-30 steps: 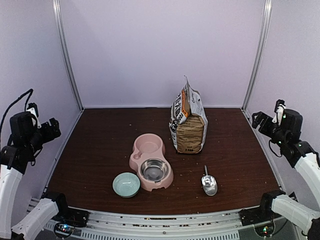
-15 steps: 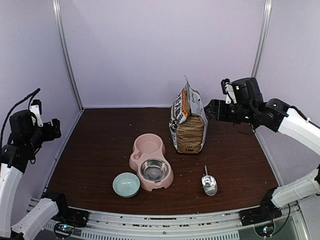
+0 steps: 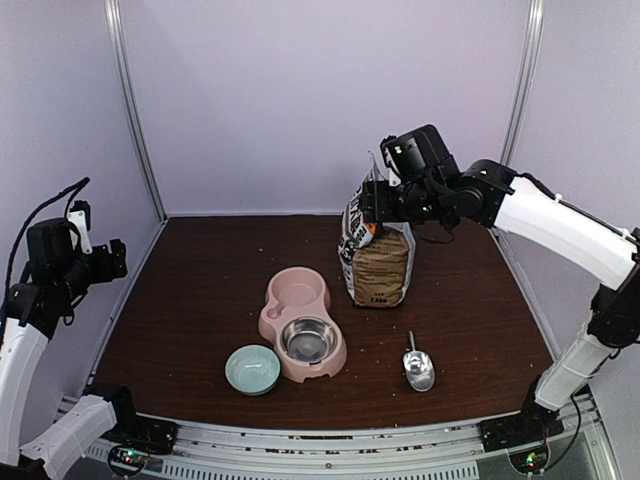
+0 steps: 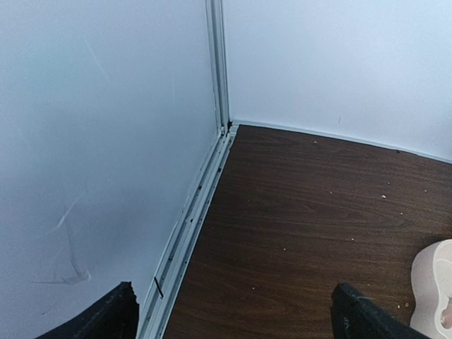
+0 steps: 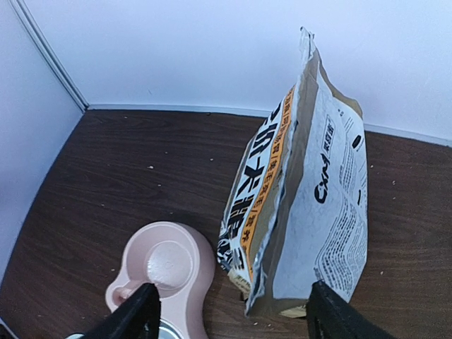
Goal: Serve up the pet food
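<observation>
Upper right, my right gripper (image 3: 372,206), jaws apart, at the bag (image 3: 380,255) top; far left, left gripper (image 3: 116,257), jaws wide apart

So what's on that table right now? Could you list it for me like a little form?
Bag: paper bag, upright toward the back of the table
Double bowl: pink double bowl, in front of the bag and to its left, metal dish in its near half
Small bowl: green bowl, beside the double bowl, looks empty
Scoop: metal scoop, lying in front of the bag
Right gripper: open, up at the bag's top
Left gripper: open, holding nothing, off at the left side
</observation>
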Robot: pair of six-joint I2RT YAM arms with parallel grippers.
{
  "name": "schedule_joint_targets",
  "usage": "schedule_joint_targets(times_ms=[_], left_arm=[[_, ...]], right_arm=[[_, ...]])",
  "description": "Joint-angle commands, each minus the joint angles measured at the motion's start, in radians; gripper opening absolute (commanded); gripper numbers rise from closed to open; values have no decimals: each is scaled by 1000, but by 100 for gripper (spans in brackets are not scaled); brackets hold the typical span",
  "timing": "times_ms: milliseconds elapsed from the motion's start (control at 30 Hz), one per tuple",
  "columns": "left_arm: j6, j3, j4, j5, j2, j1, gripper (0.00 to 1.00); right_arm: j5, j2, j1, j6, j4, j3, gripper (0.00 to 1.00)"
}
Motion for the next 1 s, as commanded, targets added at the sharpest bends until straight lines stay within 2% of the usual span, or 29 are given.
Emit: schedule_joint_targets(times_ms=[0,133,233,300,600,800,967], left_arm=[[-6,11,28,24,11,4,98],[-5,13,30,23,31,4,98],[1,25,28,35,53,9,98],[1,27,25,34,55,12,98],[-2,21,41,71,37,58,98],[0,14,60,128,34,95,97],[12,4,70,135,50,102,96]], right_arm=[[165,106,9,-11,-97,109,63],[273,154,9,8,-156,172,32],[292,157,10,10,-155,164,17],[296,156,12,17,-168,166,1],[340,49,45,102,-232,150,0],[320,-52,93,127,-234,97,0],[241,-141,95,122,-195,24,0]])
